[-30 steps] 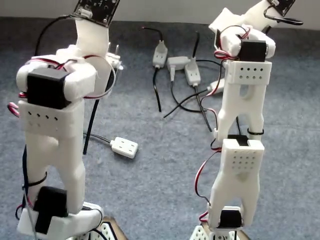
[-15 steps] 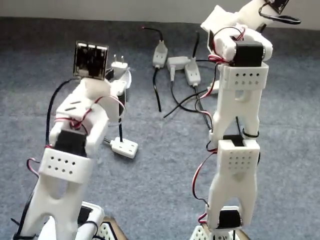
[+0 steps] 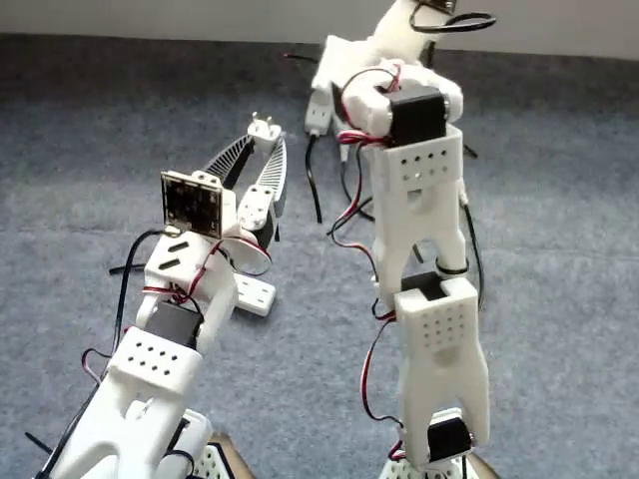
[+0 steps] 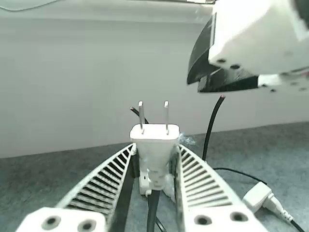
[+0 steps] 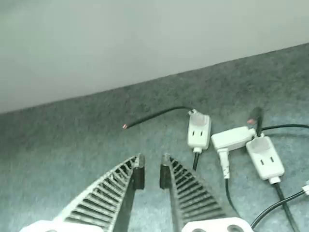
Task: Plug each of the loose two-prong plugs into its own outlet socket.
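Observation:
My left gripper (image 4: 154,151) is shut on a white two-prong plug (image 4: 154,140), held above the carpet with its prongs pointing away from the wrist. In the high view that plug (image 3: 263,130) sits at the tips of the left gripper (image 3: 262,150). My right gripper (image 5: 150,172) hovers over the carpet, open by a narrow gap with nothing between its fingers. Beyond it lie a white outlet socket (image 5: 198,131), a white plug (image 5: 231,138) and a second socket (image 5: 263,159), close together with their black cords.
A white multi-outlet block (image 3: 252,295) lies on the carpet beside the left arm. The right arm (image 3: 414,180) stands tall mid-table and hides most of the far sockets (image 3: 318,110). Black cords trail across the carpet. A pale wall bounds the far side.
The left arm has come down and drawn back, carrying the plug toward the table's middle. The right arm has swung left, across the far sockets.

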`<state>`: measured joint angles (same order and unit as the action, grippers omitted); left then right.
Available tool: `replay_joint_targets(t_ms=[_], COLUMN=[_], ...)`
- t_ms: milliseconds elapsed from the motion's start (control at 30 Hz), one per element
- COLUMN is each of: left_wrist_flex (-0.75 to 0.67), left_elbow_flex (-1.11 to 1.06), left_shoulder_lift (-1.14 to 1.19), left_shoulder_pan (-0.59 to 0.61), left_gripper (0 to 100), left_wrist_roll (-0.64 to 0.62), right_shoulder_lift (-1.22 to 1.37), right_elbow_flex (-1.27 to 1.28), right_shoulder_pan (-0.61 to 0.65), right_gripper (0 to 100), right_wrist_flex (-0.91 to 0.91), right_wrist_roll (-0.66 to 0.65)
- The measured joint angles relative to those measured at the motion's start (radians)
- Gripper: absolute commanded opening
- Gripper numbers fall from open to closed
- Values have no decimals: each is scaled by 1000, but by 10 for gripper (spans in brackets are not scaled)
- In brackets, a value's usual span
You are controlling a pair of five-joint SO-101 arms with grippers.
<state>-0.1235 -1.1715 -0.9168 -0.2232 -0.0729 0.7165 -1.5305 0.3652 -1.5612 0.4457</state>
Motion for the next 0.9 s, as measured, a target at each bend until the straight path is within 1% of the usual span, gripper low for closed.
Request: replay_joint_targets(t_ms=[133, 267, 567, 733, 900], left_wrist_flex=[-74, -118, -123, -123, -123], left_elbow_flex=[0, 0, -21, -37, -37], left_shoulder_lift=[0, 0, 0, 0, 0], left_shoulder_pan=[-5, -9, -8, -8, -8], left_gripper=[7, 7, 7, 7, 7], left_wrist_roll=[0, 0, 2, 2, 2], right_shoulder_lift=[0, -14, -60, -144, -235], right_elbow_flex=[-38, -117, -120, -120, -121], right_shoulder_pan=[72, 86, 101, 135, 222], right_gripper=[6, 6, 6, 6, 6], right_wrist_flex=[-54, -124, -147, -161, -164], right_wrist_roll=[-11, -11, -11, -14, -130])
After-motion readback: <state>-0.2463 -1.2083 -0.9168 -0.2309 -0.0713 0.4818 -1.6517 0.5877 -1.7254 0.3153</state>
